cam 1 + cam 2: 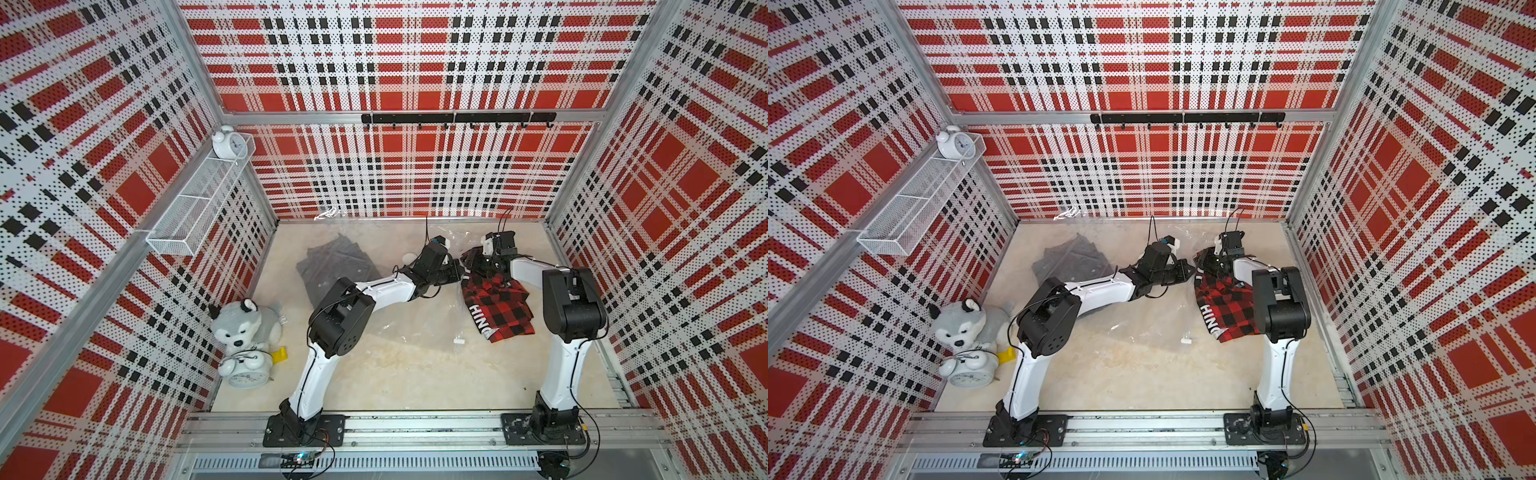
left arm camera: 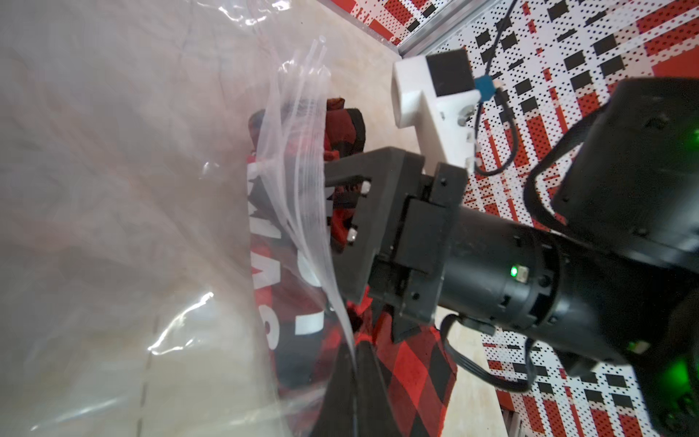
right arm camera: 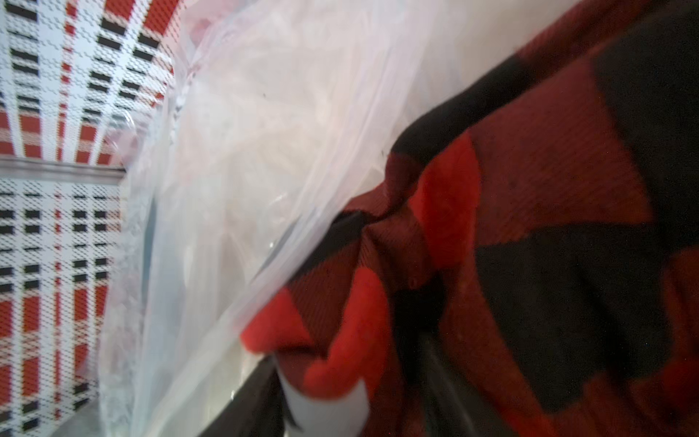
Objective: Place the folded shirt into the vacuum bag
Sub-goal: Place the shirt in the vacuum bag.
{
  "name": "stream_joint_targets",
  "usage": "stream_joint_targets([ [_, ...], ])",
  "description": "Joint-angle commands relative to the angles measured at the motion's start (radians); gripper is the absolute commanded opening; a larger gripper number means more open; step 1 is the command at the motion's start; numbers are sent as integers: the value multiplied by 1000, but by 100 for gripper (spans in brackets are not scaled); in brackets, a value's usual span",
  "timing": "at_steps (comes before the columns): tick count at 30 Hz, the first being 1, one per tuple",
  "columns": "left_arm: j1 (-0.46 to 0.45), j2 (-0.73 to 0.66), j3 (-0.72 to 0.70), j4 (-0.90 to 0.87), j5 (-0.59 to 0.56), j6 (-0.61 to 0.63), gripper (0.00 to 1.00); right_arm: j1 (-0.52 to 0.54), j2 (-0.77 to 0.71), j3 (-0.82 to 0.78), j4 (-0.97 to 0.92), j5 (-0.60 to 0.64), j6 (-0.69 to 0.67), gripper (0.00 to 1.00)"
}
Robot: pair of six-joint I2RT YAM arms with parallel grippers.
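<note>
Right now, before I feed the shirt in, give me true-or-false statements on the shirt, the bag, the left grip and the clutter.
1. The red-and-black checked shirt lies fully inside the clear crinkly plastic vacuum bag. False: most of it lies outside, at the bag's mouth.
2. The left gripper is shut on the bag's zip edge. True.
3. A dark grey folded garment shows through the plastic. True.
4. The grey plush husky sits in the white wire shelf. False: it sits on the table, beside a white alarm clock.
</note>
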State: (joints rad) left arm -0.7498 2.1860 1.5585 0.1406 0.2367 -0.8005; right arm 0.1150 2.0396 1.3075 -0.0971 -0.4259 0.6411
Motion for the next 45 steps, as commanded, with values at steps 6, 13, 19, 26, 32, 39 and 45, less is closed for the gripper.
stream_joint_targets([
  [6, -6, 24, 39, -7, -19, 20, 0, -9, -116, -75, 15, -30, -37, 59],
  [13, -24, 25, 50, -6, 32, 15, 0, -11, 25, -47, 214, -129, 130, 42],
  [19, -24, 11, 5, 21, 18, 1, 0, -27, 115, 83, 196, -132, 156, 48],
  [26, 3, 13, 4, 14, -25, 13, 0, -29, -132, -82, 9, -13, -13, 64],
  [32, -12, 47, 37, -41, -58, 54, 0, -21, -399, -251, -229, 222, -158, 68],
  [39, -15, 75, 48, -49, -60, 60, 0, 71, -576, -381, -373, 403, -205, 69],
  [45, -11, 102, 86, -72, -50, 75, 0, 139, -587, -458, -415, 431, -224, 69],
])
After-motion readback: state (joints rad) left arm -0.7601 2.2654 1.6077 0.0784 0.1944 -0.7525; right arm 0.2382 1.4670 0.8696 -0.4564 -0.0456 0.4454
